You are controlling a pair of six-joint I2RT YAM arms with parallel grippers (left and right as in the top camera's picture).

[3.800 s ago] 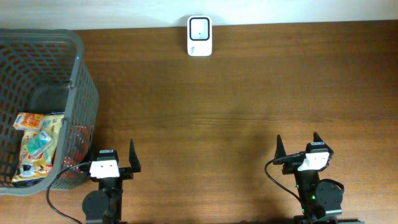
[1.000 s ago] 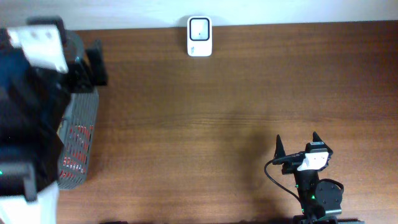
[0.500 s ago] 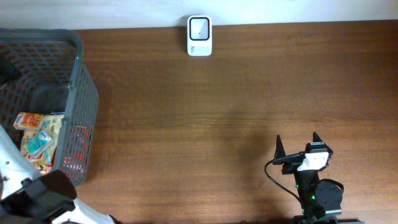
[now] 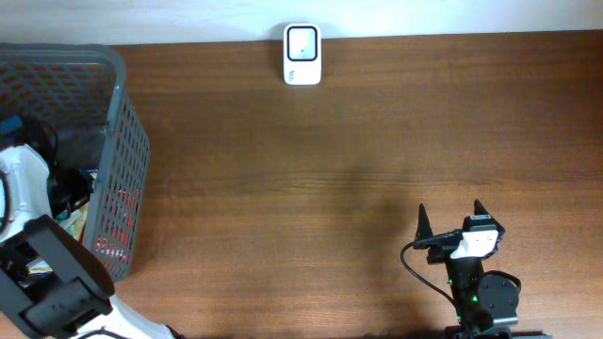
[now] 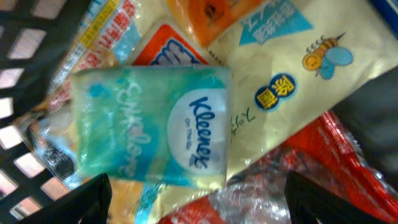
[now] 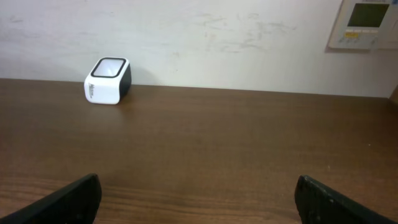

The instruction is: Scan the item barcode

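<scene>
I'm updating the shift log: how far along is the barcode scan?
Done: the left claw is down in the basket, over the tissue pack. In hand: the pick; the claw is open, gripping nothing. Left: grab the pack, lift it out and show it to the scanner. The right claw sits open.

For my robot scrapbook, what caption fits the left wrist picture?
Open left claw hovers over a teal Kleenex tissue pack among snack bags in the basket.
</scene>
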